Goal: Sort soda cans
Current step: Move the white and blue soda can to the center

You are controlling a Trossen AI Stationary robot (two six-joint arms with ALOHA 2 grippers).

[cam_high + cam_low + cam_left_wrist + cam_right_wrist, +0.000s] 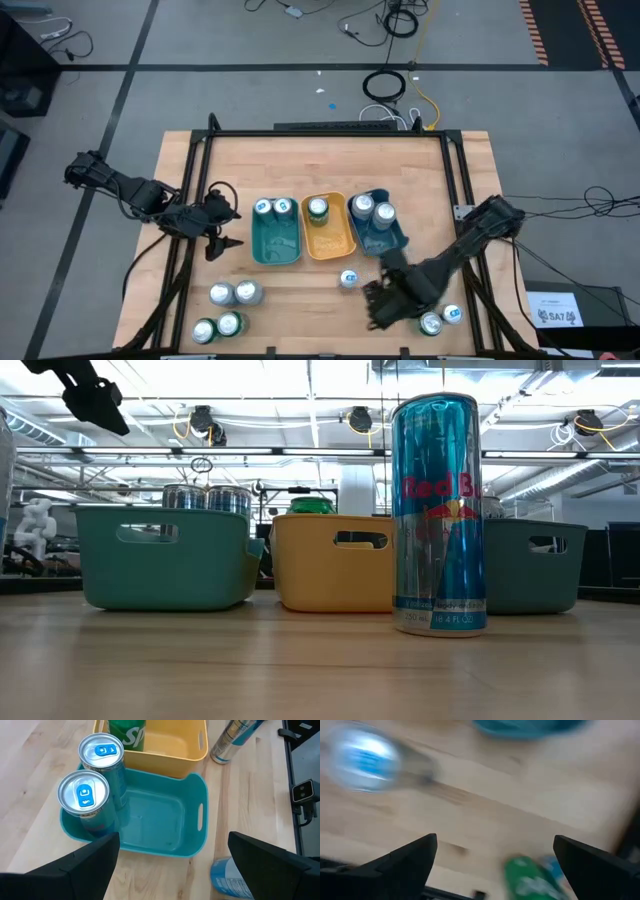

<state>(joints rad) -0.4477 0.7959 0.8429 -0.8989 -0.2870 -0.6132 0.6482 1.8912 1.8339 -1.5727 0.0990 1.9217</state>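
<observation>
Three trays stand side by side mid-table: teal, yellow and blue. Two soda cans stand in the teal tray, one green can in the yellow, two in the blue. A lone blue-and-silver can stands upright on the wood in front of the trays. My left gripper hangs open left of the teal tray. My right gripper points down, open, over bare wood just right of the lone can.
Several more cans stand at the near left, and two at the near right, close to my right gripper. A green can shows below it. A black frame runs along the table's edges. Bare wood lies behind the trays.
</observation>
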